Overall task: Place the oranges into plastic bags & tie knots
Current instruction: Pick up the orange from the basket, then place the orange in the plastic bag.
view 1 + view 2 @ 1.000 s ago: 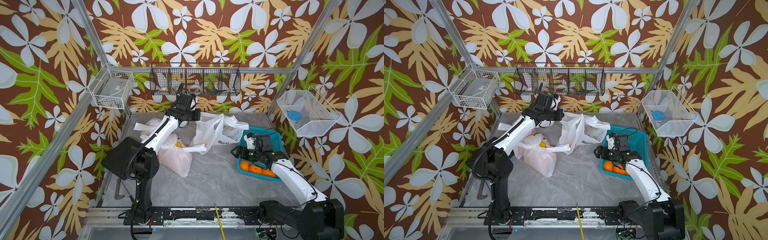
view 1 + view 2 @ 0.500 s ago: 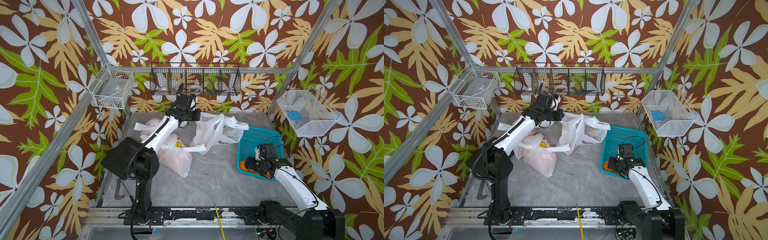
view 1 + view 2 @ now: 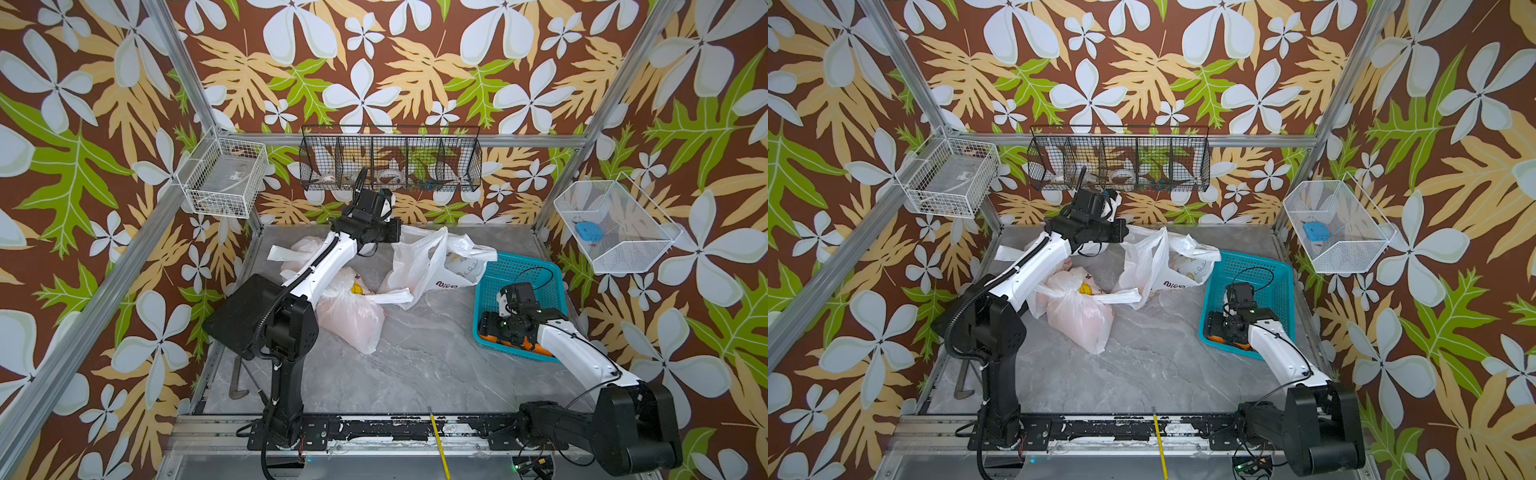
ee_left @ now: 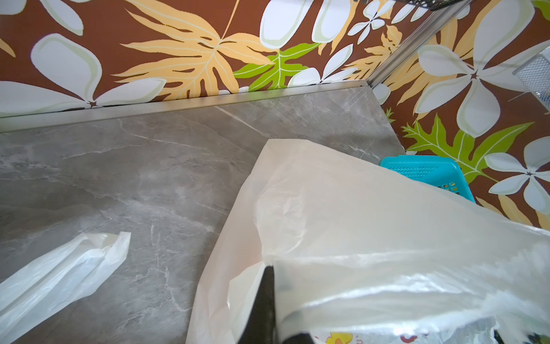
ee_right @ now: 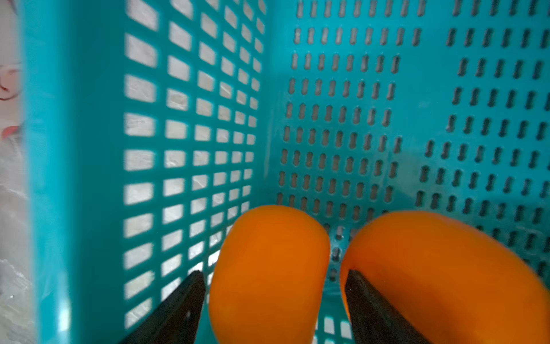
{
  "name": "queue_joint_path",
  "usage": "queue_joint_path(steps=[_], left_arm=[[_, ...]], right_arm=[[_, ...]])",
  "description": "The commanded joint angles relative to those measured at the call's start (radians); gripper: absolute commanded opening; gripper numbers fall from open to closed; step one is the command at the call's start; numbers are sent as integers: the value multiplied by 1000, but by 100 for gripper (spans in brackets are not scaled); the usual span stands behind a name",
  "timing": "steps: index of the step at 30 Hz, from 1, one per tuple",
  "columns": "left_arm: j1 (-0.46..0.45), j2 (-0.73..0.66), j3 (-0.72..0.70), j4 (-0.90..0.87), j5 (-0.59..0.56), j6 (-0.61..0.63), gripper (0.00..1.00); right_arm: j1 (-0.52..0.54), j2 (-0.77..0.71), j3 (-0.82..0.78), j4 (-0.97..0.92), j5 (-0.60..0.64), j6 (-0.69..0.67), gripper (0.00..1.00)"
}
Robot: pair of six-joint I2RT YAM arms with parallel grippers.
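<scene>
Grey marble table (image 3: 415,374): left jaws clench bag (image 3: 415,266); right jaws, seemingly loose, straddle an orange (image 5: 268,268) in basket (image 5: 74,149).

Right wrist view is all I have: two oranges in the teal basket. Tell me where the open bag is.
Observer: The open bag stands beside the basket, on the left arm's side, toward the back wall.
Operator: Report what is holding it.
Observer: The left gripper is shut on its upper edge and holds it up.
Operator: List what else is on the table.
Observer: A filled bag lies next to the left arm, its handles knotted.
</scene>
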Motion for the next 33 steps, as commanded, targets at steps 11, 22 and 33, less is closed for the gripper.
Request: queue_joint_path(steps=[11, 22, 33], left_arm=[[1, -10, 5, 1, -3, 5, 0], [0, -8, 6, 5, 22, 10, 0], [1, -15, 3, 5, 52, 18, 0]], right_arm=[[2, 4, 53, -18, 89, -23, 36], [7, -279, 173, -66, -146, 30, 33], [141, -70, 388, 246, -146, 73, 34]])
